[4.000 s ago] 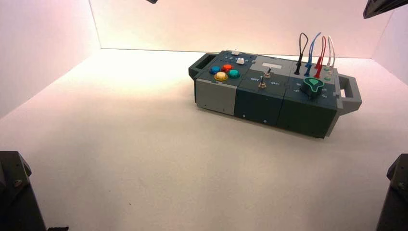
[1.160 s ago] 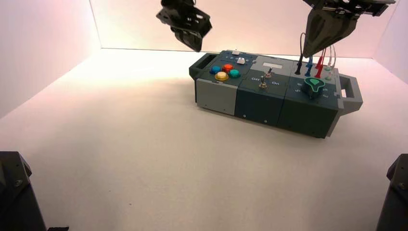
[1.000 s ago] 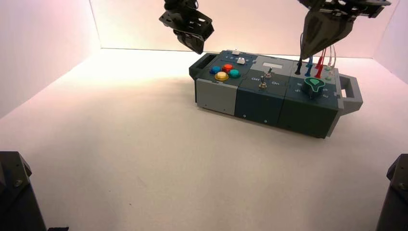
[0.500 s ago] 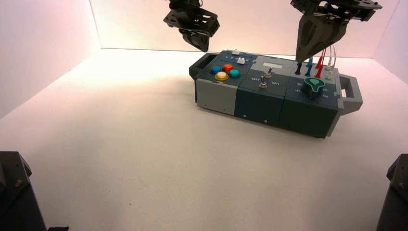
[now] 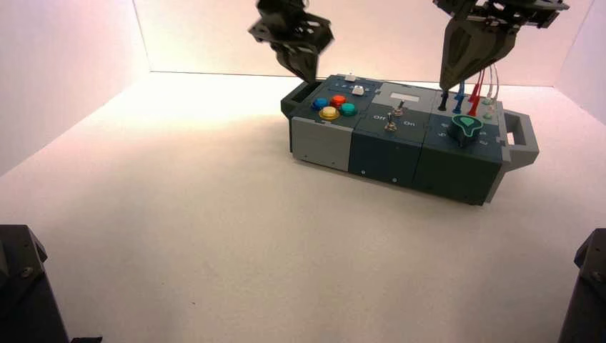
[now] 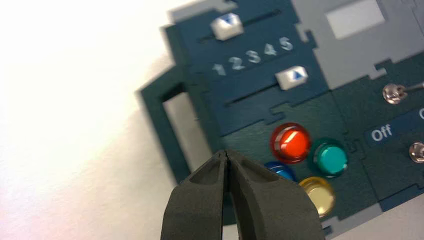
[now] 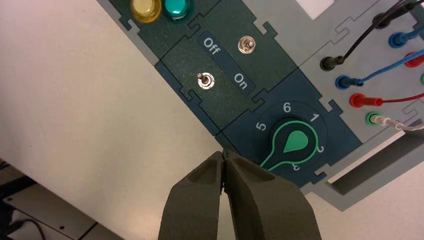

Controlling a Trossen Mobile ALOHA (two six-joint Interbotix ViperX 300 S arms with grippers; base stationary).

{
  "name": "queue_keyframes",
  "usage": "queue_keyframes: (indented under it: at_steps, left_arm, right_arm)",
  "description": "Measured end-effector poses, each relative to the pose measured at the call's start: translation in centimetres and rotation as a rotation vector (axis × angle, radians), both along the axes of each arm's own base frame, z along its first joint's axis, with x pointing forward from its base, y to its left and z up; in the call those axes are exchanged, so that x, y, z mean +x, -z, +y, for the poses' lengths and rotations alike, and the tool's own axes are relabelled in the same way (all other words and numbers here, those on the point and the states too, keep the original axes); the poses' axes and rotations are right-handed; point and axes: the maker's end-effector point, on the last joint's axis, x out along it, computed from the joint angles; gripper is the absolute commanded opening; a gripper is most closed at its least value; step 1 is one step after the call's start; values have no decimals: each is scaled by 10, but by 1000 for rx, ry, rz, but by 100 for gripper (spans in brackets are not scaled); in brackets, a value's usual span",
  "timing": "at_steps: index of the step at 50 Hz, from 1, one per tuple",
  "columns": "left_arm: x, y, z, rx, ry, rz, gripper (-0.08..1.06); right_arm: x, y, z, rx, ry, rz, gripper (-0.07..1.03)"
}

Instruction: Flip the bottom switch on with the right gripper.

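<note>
Approach phase, judged from the layout. Dark grey wedge-shaped right gripper (image 5: 446, 84) held high over the far right part of the dark teal control box (image 5: 400, 153), above the coloured looped wires (image 5: 468, 75), with its two tapered fingers pressed together and gripping nothing; probably kept closed like this to give one narrow tip for pushing a small lever. Bottom switch (image 7: 205, 80), a small metal toggle on the near edge of the middle panel between the white "Off" and "On" lettering, untouched and well apart from that tip; lever position hard to tell. Green pointer knob (image 7: 291, 142) lying to the right of the tip in the right wrist view, so no path around it likely needed. Blacker blocky left gripper (image 5: 304, 70) hanging over the far left end near the round coloured buttons (image 6: 305, 162), fingers also closed and empty, apparently moving in toward the box.
</note>
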Motion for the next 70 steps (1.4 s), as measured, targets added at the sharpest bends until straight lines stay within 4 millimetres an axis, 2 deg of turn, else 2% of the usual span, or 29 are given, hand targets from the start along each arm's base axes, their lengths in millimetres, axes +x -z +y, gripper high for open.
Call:
queue_keyframes:
  at_steps: [6,18,32,42,60,70]
  left_arm:
    - [5,-5,10,4,-15,-13,-3]
    - [2,-2,9,9,-6,-4,-3]
    - [-8,28,12,49,5,80,-3]
    - [-7,38,7,57,16,95,-3]
    - [5,40,0,49,16,84,-3]
    - [6,40,-1,48,17,81,-3]
  right_arm:
    - [0,-3,0,3,-2,-9,-2]
    - [0,-4,-1,2,-1,-14,-2]
    - [0,-4,0,2,-2,-12,-2]
    - [0,-4,0,2,-2,-12,-2]
    - [-2,-3,2,1,-13,-8,-2]
    - [-6,10,12,-19,-73,38,-2]
